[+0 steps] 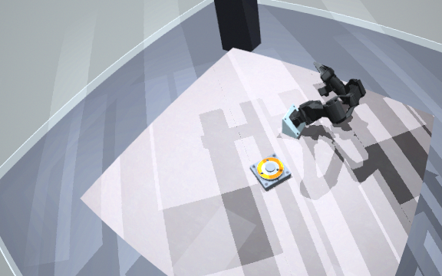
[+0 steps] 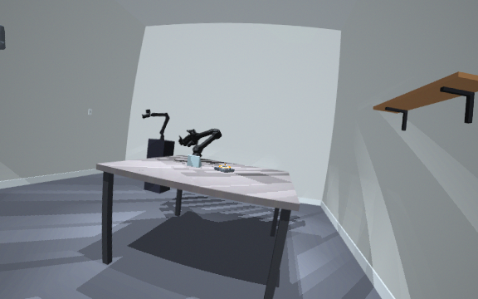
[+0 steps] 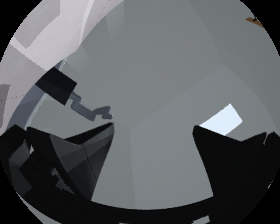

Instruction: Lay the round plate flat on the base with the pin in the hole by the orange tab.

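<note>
Plate: the round orange plate (image 1: 269,169) sits on the grey base (image 1: 271,173) near the middle of the desk (image 1: 190,184), around the pale post (image 1: 270,167).
Arm: the black arm (image 1: 330,105) is folded over its pale blue mount (image 1: 292,122), well apart from the plate.
Gripper: the gripper (image 1: 321,69) points away from the base; jaws spread wide, holding nothing.
Surroundings: a dark block (image 1: 238,24) stands behind the desk's far corner; a wooden shelf (image 2: 436,93) hangs on the wall.
Obstructions: bare desk lies between mount and base.
</note>
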Tool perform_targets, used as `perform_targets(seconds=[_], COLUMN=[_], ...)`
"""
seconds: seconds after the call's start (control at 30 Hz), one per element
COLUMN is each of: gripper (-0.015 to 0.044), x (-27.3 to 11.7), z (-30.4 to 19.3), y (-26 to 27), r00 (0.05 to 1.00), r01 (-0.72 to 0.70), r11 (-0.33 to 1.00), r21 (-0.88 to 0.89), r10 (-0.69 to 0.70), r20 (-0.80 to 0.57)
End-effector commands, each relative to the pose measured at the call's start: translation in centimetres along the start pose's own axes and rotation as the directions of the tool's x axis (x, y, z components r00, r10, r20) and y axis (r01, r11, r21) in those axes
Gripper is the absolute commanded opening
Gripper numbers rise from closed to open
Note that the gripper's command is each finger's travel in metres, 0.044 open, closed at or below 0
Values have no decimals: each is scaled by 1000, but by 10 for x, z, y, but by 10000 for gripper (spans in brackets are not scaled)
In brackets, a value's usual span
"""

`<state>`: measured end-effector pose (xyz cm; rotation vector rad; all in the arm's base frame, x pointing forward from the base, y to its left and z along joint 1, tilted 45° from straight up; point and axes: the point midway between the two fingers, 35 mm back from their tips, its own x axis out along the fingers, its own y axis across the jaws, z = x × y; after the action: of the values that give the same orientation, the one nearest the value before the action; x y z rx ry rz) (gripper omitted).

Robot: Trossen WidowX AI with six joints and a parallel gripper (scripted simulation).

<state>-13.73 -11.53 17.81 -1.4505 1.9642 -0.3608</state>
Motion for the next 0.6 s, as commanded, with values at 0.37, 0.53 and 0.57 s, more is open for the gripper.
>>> perform_targets(seconds=[0.37, 0.53, 0.57], gripper=[85, 0, 0], x=[-70, -111, -118], z=[-21, -22, -23], y=[57, 71, 74], r00=[908, 807, 787], r01=[-418, -589, -615], r11=[882, 756, 735], r21=[-218, -285, -287], r10=[400, 570, 598], r20=[-120, -153, -154])
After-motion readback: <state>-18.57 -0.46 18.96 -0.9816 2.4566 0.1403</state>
